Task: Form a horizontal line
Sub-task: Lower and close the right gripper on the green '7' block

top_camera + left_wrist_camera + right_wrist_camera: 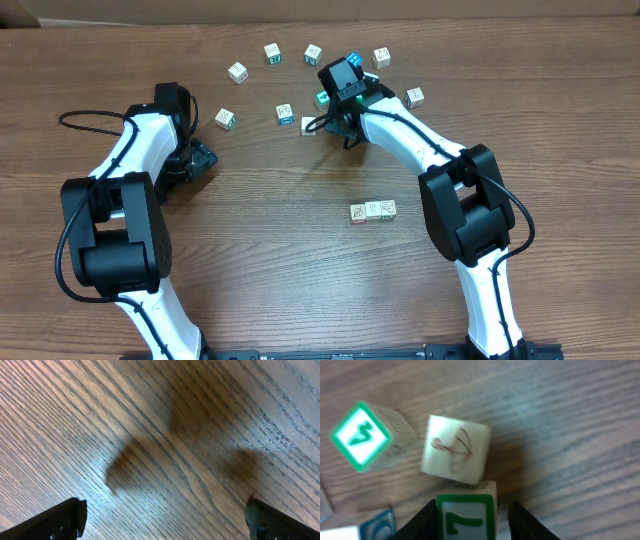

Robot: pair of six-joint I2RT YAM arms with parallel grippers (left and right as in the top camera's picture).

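The horizontal line (372, 211) is a short row of three touching tan and white cubes at the centre right of the table. My right gripper (322, 110) is over the loose cubes at the back. In the right wrist view its fingers (467, 520) straddle a green-bordered "7" cube (466, 515). The left finger touches the cube and a small gap shows on the right. A white cube with a brown drawing (455, 450) lies just beyond it. My left gripper (203, 158) is open and empty over bare wood (160, 525).
Several loose cubes lie scattered along the back (272, 53), (237, 71), (226, 119), (414, 96). A green "4" cube (360, 435) and a blue-marked cube (377, 525) sit left of my right fingers. Cardboard lies along the far edge (150, 10).
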